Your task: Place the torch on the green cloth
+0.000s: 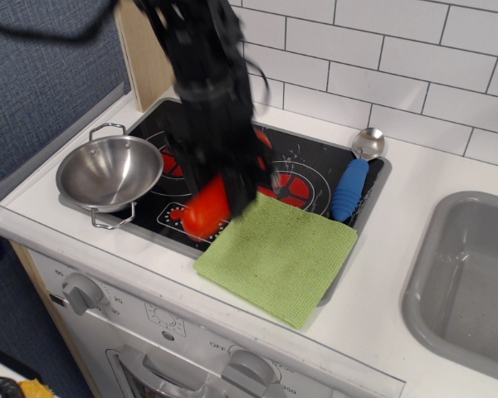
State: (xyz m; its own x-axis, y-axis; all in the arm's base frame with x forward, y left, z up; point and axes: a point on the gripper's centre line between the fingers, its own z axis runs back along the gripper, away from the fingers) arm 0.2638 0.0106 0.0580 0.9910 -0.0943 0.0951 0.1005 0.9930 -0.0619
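The torch point(204, 210) hangs in the grip of the black gripper point(224, 178), above the near part of the stove top point(311, 157) and just beside the left edge of the green cloth point(280, 254). Its long axis is tilted: the wide rounded end points down and toward the near left, while the narrower end runs up and to the right, hidden among the fingers. Motion blur softens the arm and the torch, so whether the rounded end touches the stove surface cannot be told. The fingers are closed around the upper part of the torch; the exact gap between them is lost in the blur.

The green cloth lies flat, turned like a diamond, its far corner on the stove top and its near corner over the white counter point(398, 274). Nothing rests on it.

The steel bowl point(109, 172) sits at the left edge of the stove, upright, and shows only its shiny inside. The grey sink point(469, 282) at the right shows a bare basin. A spoon point(353, 178) with a blue ribbed handle lies along the right edge of the stove, its metal bowl toward the tiled wall point(382, 58).
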